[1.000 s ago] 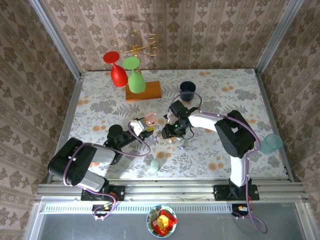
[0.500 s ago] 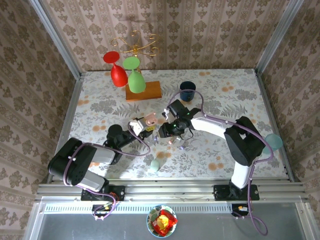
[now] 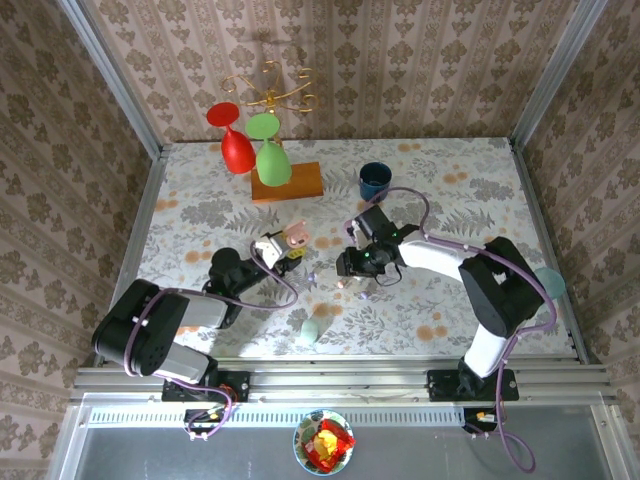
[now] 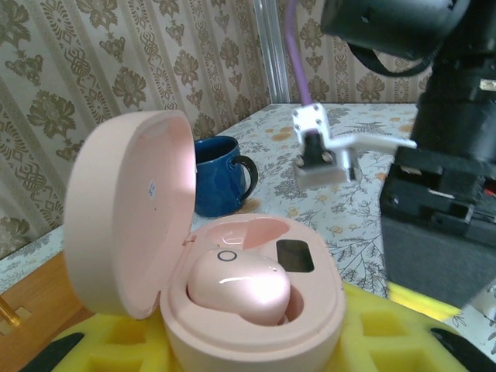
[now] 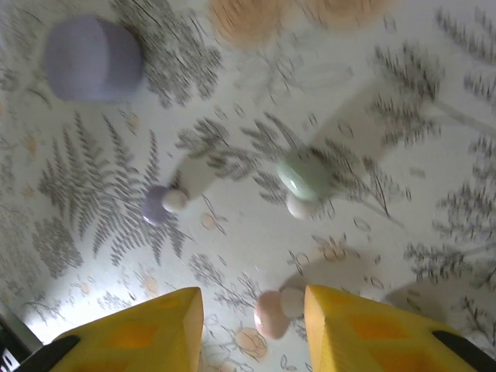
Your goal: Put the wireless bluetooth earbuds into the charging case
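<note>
Landmark: we place everything against the blue mug [image 3: 375,181], which stands toward the far side of the table [image 3: 470,190].
Left claw: the left claw [image 3: 283,247] is clenched on the pink charging case [image 4: 314,310]. Its yellow pads press the base from both sides.
Case position: from above, we see it held left of the blue mug and nearer the arm bases, well apart from it.
Case state: the lid [image 4: 124,213] is swung open and stands up on the hinge side.
Seated earbud: one seated earbud [image 4: 239,288], pink and glossy, lies in the body of the case.
Right claw: the right claw [image 5: 248,302] is released, its two yellow fingers [image 5: 147,333] apart. It is low over the table on the near side of the blue mug.
Loose pink earbud: the loose pink earbud [image 5: 270,312] lies on the table in the gap between those fingers. We cannot tell whether it touches either finger.
Green earbud: the green earbud [image 5: 304,177] lies on the table just beyond the fingertips.
Lilac earbud: the lilac earbud [image 5: 165,204] lies beside it, a little apart.
Lilac case: the lilac case [image 5: 93,58] lies farther out from the fingers in the wrist view, shut.
Mint case: the mint case [image 3: 312,328] sits well nearer the bases than the blue mug, and to its left.
</note>
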You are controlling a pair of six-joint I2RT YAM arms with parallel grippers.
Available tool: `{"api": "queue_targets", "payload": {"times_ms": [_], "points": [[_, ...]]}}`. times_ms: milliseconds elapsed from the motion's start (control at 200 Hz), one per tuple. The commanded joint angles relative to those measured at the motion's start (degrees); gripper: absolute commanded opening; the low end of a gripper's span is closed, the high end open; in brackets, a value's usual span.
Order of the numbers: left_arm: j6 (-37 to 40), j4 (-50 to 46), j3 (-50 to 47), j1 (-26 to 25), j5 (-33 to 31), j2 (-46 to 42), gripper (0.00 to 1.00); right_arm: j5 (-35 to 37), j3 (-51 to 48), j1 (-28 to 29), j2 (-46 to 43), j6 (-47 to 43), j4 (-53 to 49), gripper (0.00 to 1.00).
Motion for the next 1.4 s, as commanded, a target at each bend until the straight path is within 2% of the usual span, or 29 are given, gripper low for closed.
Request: {"api": "queue_targets", "payload": {"times_ms": [0,195,470,1035,1395], "points": [[-0.99,1.9,0.17,0.43,1.48,0.53,0.33,-1.84,-1.63,0.48,-2.81,1.0,2.64,0.4],[-1.32,2.0,1.1,0.36,2.46,1.69,0.33,-1.29,2.67,0.56,1.28,-3.63,0.06,0.41],[-2.2,2.06,0.2,0.14,1.97,0.87,0.34,-4.78,7.68,0.86,8.78,-5.03,-1.93,0.42],[-2.72,1.9,-0.69,0.2,1.35,-1.12,0.34,-3.98,-0.61,3.89,3.98,-1.9,-2.08,0.42],[-3.43,1.88,-0.57,0.26,2.09,-0.8,0.34,-4.45,-2.23,6.27,1.34,2.52,0.36,0.42]]}}
